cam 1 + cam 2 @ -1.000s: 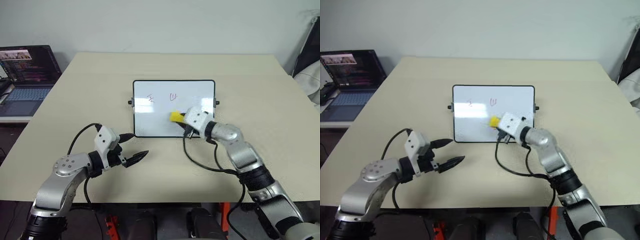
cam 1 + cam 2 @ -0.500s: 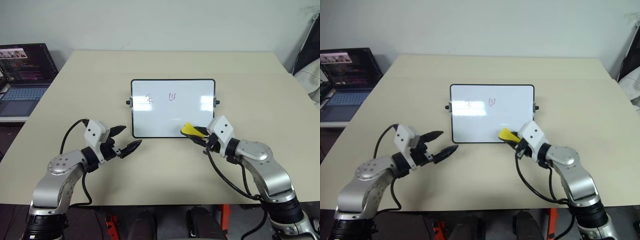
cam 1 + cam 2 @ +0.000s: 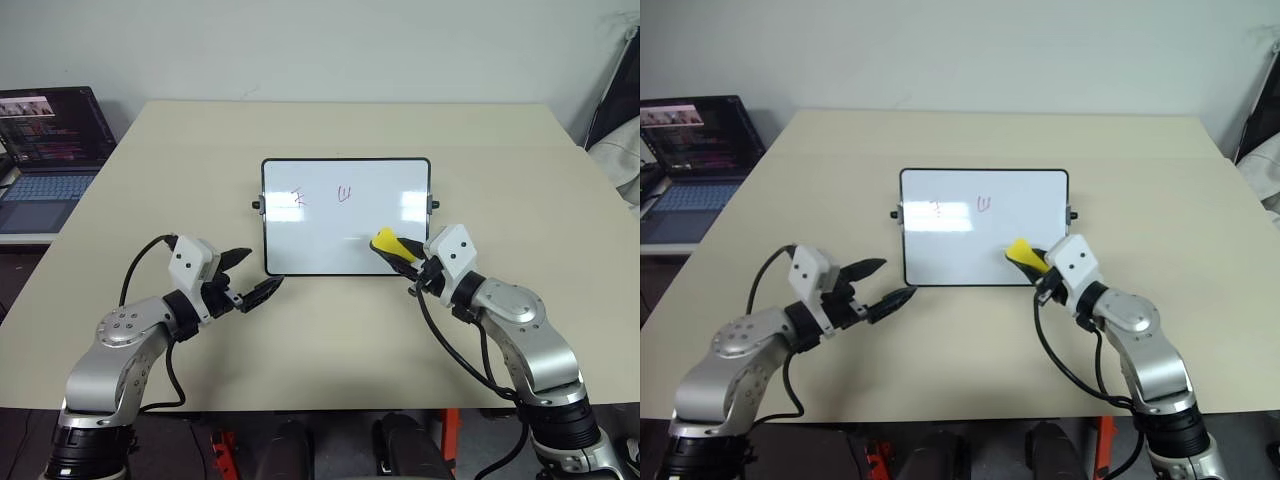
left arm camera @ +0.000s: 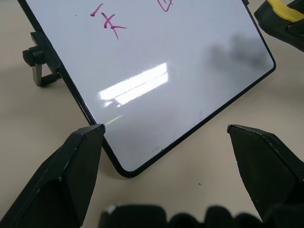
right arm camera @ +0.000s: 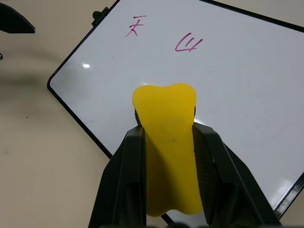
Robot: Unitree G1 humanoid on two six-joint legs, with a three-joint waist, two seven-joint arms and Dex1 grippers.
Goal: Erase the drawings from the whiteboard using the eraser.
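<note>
Two pink scribbles (image 3: 320, 196) on glossy whiteboard (image 3: 345, 245); right hand (image 3: 408, 260) clenches yellow eraser (image 3: 386, 242); left hand (image 3: 245, 277) spread.

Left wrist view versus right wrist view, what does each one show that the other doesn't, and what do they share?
The left wrist view alone shows the left gripper close up, jaws open, around the whiteboard's near corner. The right wrist view alone shows the right gripper shut on the eraser, seen full length. Both share the board, a side knob, two pink drawings, the eraser and the tan table.

The laptop (image 3: 45, 150) is cut off by the edge; the eraser's (image 5: 167, 142) underside is hidden
</note>
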